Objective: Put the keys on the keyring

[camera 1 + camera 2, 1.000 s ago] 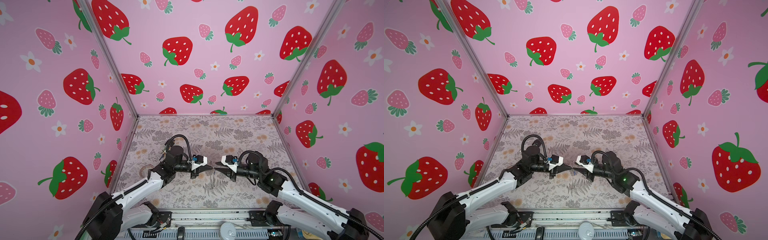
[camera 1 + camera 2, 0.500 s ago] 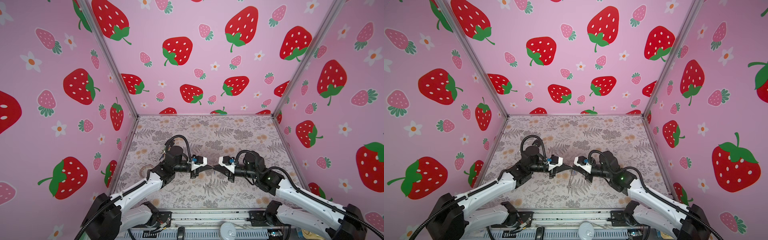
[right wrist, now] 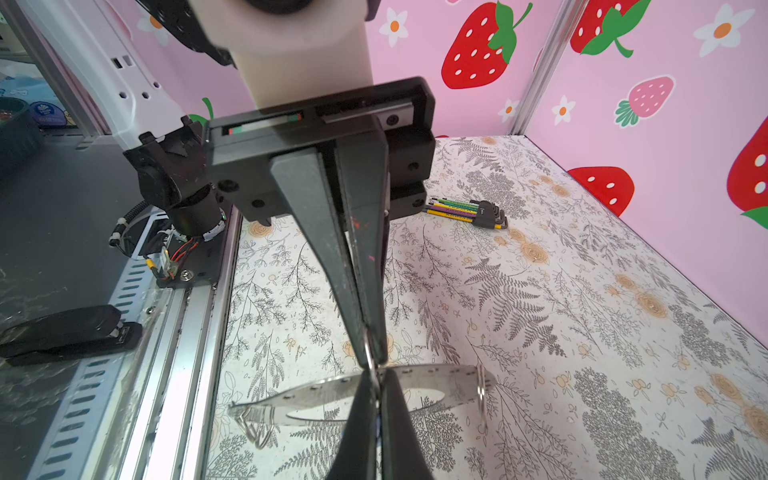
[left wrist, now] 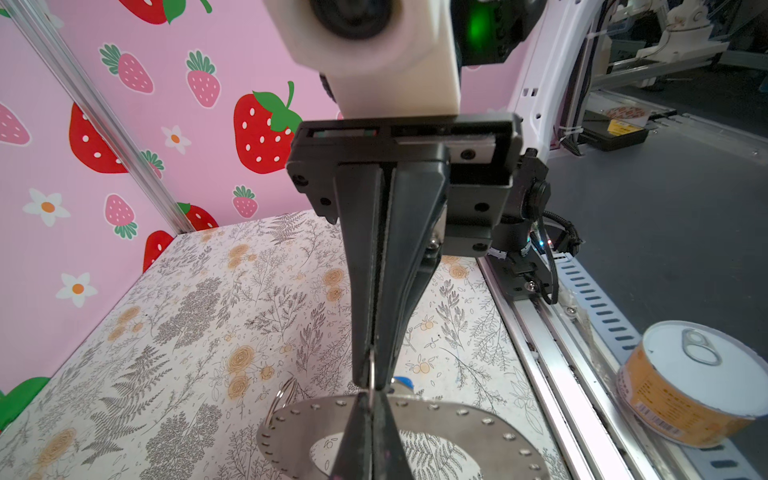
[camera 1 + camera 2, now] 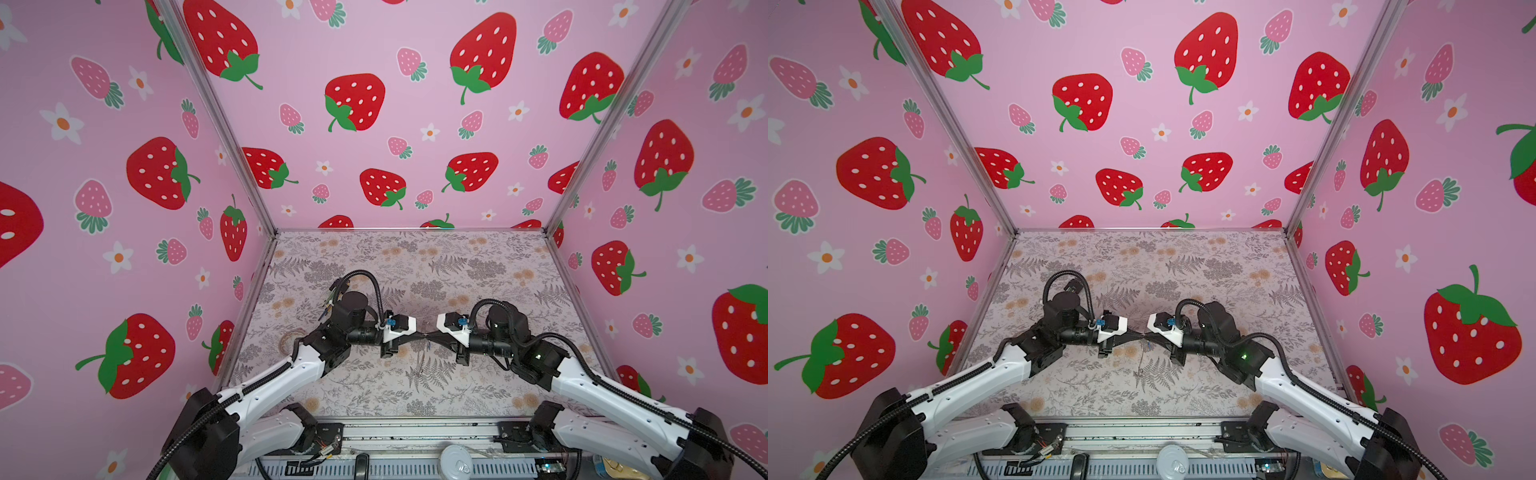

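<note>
Lab test booth, strawberry-print walls, aluminium frame, floral tabletop

Flat grey keyring, holes round rim, blue-headed key mostly hidden behind

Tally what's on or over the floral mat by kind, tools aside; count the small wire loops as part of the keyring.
keyring: 1
key (only its blue head shows): 1
hex key bundle: 1
round ring-shaped item: 1
Total: 4

Keyring: smooth matt grey mtl
</note>
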Controlling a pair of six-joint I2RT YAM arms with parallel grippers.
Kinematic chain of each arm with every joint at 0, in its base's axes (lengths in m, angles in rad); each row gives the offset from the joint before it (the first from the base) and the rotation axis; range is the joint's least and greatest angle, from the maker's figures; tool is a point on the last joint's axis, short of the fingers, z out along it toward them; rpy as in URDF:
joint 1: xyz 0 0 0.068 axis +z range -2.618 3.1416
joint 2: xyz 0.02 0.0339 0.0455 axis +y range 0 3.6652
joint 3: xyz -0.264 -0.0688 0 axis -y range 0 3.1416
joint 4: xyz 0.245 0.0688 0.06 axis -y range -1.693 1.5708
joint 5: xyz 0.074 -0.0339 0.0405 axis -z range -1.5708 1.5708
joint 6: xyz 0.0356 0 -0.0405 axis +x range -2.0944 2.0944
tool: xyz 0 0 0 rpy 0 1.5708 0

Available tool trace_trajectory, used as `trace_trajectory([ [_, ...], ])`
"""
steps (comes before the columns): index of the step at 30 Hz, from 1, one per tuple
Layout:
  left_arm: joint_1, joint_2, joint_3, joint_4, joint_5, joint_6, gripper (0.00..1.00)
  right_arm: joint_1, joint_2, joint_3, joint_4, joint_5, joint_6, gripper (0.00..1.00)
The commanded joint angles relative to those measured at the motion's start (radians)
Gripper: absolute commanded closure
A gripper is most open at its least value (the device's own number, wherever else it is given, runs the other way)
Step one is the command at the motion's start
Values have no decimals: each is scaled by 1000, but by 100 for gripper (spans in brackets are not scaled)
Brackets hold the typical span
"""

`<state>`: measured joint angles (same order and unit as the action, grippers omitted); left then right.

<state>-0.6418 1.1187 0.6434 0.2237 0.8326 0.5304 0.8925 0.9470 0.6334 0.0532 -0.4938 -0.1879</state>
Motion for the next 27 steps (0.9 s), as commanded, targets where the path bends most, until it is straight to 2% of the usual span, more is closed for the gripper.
trace_trajectory([
  [1,-4,-35,61,-93,-68,95,80,2,-7,49,-44,17,-14,100],
  [8,-28,-91,95,-218,-221,204,77,2,14,92,-141,32,-22,100],
  [16,-176,-124,129,-314,-515,386,75,2,47,147,-244,31,-24,100],
  [24,-260,-92,173,-312,-669,443,75,3,68,177,-291,20,-16,100],
  [27,-283,-81,189,-323,-687,450,75,2,70,181,-298,21,-18,100],
])
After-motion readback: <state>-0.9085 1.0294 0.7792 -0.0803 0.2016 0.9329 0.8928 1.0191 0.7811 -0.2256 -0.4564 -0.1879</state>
